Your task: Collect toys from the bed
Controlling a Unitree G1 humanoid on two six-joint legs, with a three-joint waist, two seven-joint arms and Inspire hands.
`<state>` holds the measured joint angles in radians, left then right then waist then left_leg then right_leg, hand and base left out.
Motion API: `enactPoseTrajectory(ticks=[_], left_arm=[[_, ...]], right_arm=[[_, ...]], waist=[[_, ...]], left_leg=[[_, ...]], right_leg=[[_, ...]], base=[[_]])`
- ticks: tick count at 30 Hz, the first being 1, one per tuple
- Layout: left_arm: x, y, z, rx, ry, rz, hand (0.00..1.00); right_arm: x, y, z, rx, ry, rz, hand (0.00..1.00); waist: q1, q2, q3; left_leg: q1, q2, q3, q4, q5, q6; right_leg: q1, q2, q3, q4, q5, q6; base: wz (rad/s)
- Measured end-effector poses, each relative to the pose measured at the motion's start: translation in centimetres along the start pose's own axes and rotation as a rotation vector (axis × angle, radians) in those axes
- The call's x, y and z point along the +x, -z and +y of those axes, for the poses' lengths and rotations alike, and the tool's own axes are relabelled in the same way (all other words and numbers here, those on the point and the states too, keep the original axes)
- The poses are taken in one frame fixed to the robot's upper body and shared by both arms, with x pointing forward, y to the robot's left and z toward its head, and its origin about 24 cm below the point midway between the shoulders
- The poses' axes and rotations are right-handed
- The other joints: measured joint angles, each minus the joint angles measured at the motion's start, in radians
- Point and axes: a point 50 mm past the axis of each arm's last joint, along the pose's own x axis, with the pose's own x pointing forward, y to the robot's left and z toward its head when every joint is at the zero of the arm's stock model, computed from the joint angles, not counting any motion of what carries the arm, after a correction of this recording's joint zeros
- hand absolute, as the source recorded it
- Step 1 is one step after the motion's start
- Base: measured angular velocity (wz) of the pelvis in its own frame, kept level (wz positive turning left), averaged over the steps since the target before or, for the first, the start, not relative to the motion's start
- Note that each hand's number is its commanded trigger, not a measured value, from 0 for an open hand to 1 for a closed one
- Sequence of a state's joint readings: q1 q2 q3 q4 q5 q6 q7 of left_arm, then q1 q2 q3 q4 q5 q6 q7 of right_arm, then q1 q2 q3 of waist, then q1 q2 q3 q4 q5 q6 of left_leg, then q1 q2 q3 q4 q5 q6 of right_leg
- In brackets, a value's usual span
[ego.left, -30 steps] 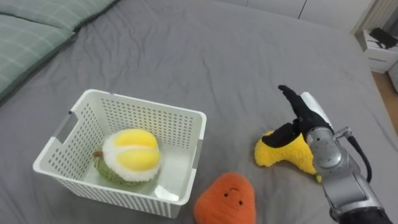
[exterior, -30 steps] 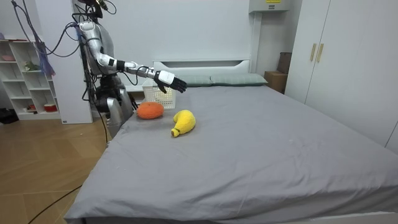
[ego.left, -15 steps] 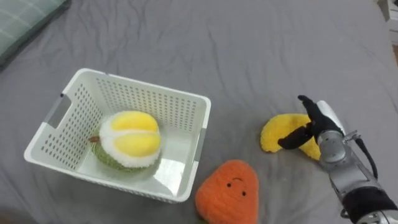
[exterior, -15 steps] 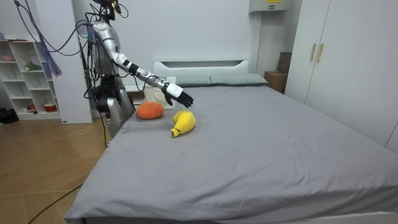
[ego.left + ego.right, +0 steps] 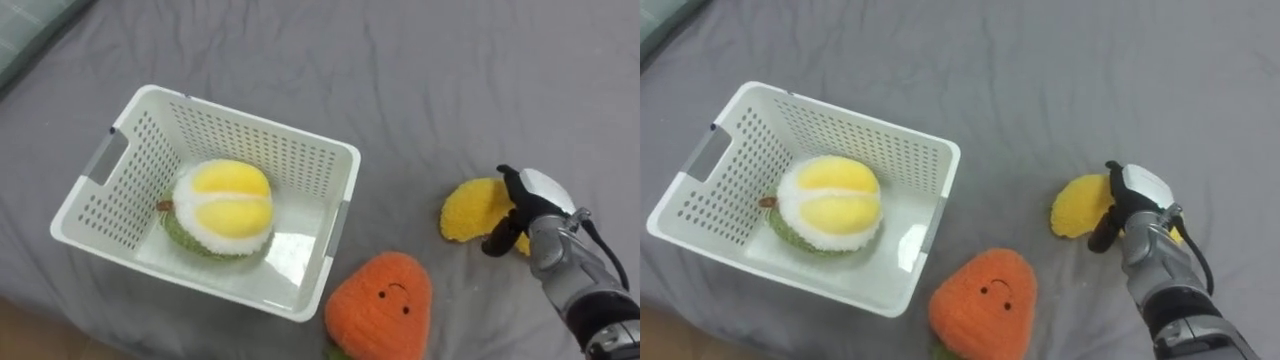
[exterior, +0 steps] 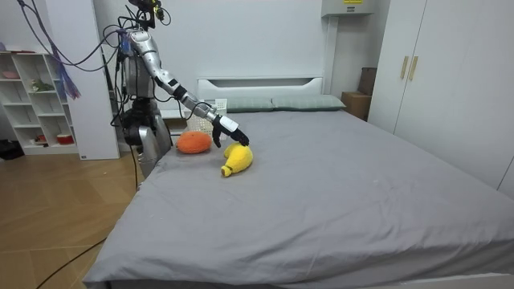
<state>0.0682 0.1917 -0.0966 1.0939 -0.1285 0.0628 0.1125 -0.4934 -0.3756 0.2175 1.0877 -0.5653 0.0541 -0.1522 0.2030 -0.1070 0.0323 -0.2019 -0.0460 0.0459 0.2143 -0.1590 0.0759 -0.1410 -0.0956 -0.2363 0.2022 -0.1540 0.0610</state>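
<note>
A yellow banana plush [image 5: 468, 208] lies on the grey bed [image 5: 420, 90], to the right of a white perforated basket [image 5: 250, 115]. My right hand [image 5: 537, 196] rests down on the banana's middle, open, its thumb on the near side and its fingers over the far side. Inside the basket sits a round durian plush [image 5: 225, 205], yellow and white on green. An orange carrot plush [image 5: 385, 305] with a small face lies just in front of the basket's right corner. In the room view I stand at the bed's side, right arm stretched down to the banana [image 6: 238, 159].
A green checked pillow [image 5: 25, 35] shows at the far left corner. Wardrobe doors [image 6: 450, 88] line the room view's right, and white shelves [image 6: 36, 100] stand at its left. Open grey bedding stretches beyond the toys.
My right hand has come down from above the banana onto it. The eye view has shifted, bringing basket and carrot more into the picture; the toys lie where they were.
</note>
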Motion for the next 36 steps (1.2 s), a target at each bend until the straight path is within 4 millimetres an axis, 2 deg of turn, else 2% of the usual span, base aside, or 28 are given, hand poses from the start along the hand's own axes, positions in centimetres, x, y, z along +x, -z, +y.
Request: enactPoseTrajectory(ticks=[1,3,8,13,17,27,36], left_arm=[[0.0,0.1,0.0,0.002,0.002,0.002,0.00],[0.0,0.1,0.0,0.003,0.009,0.006,0.00],[0.0,0.2,0.3,0.011,0.012,0.008,0.00],[0.0,0.1,0.5,0.015,0.018,0.005,0.00],[0.0,0.1,0.5,0.015,0.023,0.004,0.00],[0.0,0.3,0.8,0.012,0.015,0.012,0.00],[-0.2,1.5,1.1,0.009,0.007,0.034,0.00]], right_arm=[[0.0,0.1,0.0,-0.007,0.000,0.002,0.02],[0.0,0.3,-0.1,-0.022,0.000,0.009,1.00],[0.1,0.9,-0.2,-0.071,-0.015,0.040,1.00],[0.4,1.3,-1.7,-0.094,0.027,0.057,1.00],[0.4,1.6,-1.9,-0.099,0.030,0.066,1.00],[0.1,2.5,-1.3,-0.185,0.020,0.093,1.00],[-0.5,4.0,0.2,-0.193,-0.022,0.125,1.00]], waist=[[-0.001,-0.001,0.0004],[-0.001,-0.001,0.0009],[0.003,-0.004,0.0032],[0.005,-0.005,0.0038],[0.014,-0.006,0.0041],[0.026,-0.006,0.0037],[0.020,-0.006,0.0002]], left_leg=[[-0.002,0.000,-0.001,0.002,0.000,0.000],[-0.007,0.000,-0.004,0.006,0.000,0.000],[-0.017,0.000,-0.010,0.006,0.000,-0.001],[-0.017,0.000,-0.020,0.006,0.001,-0.002],[-0.017,-0.001,-0.021,0.006,0.001,-0.002],[-0.011,-0.001,-0.022,0.006,0.001,-0.002],[0.076,-0.001,-0.023,-0.018,0.001,-0.003]], right_leg=[[0.000,0.000,-0.003,0.000,0.000,0.000],[-0.001,-0.001,-0.008,0.000,0.000,0.000],[-0.010,0.000,-0.014,0.001,0.002,-0.003],[-0.007,0.001,-0.024,0.000,0.002,-0.003],[-0.005,0.000,-0.027,-0.001,0.002,-0.003],[0.003,-0.003,-0.041,0.000,0.001,-0.002],[0.089,0.000,-0.053,-0.019,0.001,-0.002]], base=[[0.07],[0.07],[0.03],[0.06],[0.00],[0.01],[0.00]])
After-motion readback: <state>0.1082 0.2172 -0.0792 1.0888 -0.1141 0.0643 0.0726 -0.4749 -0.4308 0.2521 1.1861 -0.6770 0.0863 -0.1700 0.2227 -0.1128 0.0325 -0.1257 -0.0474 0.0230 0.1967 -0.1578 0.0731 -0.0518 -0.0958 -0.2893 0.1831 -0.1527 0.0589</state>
